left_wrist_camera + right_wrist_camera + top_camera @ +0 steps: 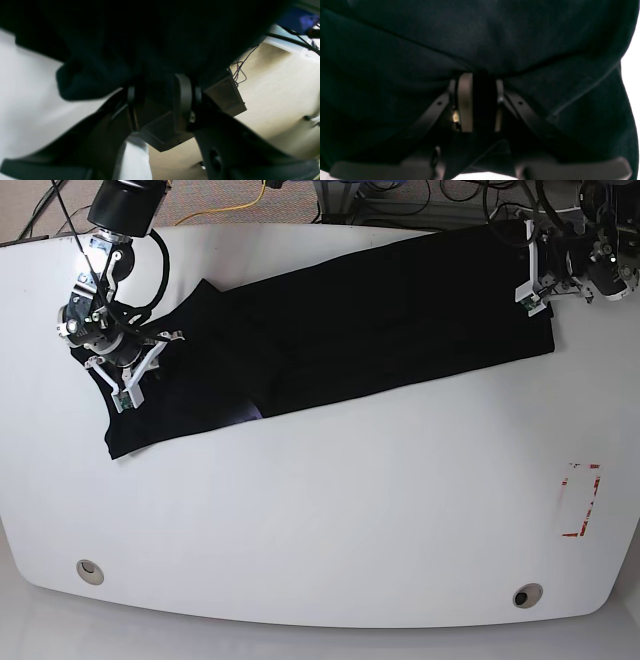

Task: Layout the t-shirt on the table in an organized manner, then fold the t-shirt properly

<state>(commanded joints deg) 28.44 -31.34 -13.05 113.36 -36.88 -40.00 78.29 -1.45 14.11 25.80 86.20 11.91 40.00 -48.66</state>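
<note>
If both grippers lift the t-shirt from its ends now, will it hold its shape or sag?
Likely sag: the t-shirt is soft cloth, already creased and bunched at the right gripper. It looks light and thin, lying flat on the table. The glossy top suggests it would slide easily if dragged. The left gripper pinches only an edge, so its middle would probably droop.

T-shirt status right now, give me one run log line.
t-shirt: stretched across table, not folded | left end effector: shut on t-shirt | right end effector: shut on t-shirt
</note>
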